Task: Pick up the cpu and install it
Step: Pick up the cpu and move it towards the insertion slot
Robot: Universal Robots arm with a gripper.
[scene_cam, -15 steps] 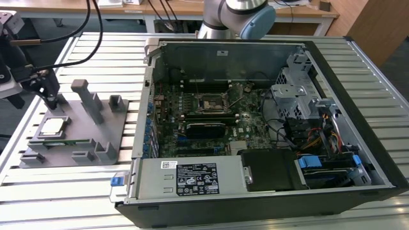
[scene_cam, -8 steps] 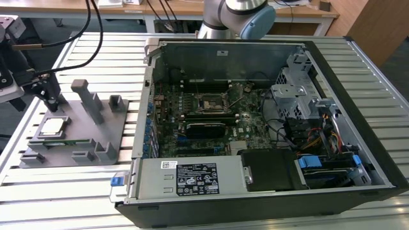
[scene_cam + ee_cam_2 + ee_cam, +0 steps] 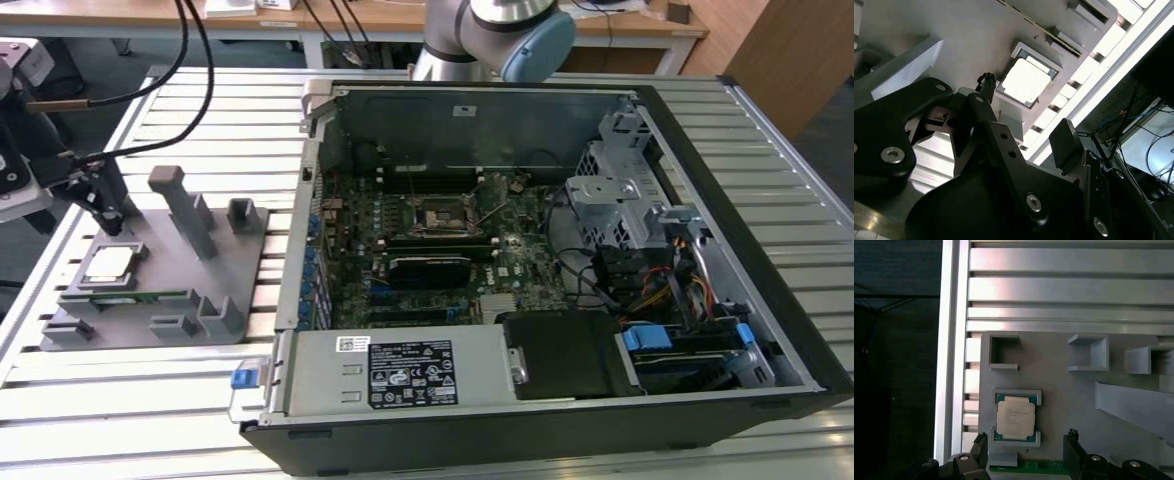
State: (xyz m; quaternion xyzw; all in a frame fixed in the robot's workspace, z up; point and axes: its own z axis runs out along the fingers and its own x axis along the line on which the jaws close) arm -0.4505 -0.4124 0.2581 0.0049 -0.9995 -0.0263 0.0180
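Observation:
The cpu (image 3: pixel 111 265) is a flat square chip with a shiny silver top. It lies in a shallow square nest on the grey fixture block (image 3: pixel 200 270) at the exterior view's left. My gripper (image 3: pixel 104 205) hovers just above and behind it, open, with nothing between its fingers. In the first wrist view the cpu (image 3: pixel 1015 417) sits in its nest, just beyond the two black fingertips (image 3: pixel 1071 442), and my gripper (image 3: pixel 1025 442) stands apart from it. In the second wrist view the cpu (image 3: pixel 1026 80) shines past the open gripper (image 3: pixel 1026 115).
An open computer case (image 3: pixel 747 300) fills the exterior view's middle and right, with a motherboard and its black cpu socket (image 3: pixel 438 215). A green memory stick (image 3: pixel 127 297) lies on the fixture in front of the cpu. Grey posts (image 3: pixel 174 200) rise from the fixture beside the gripper.

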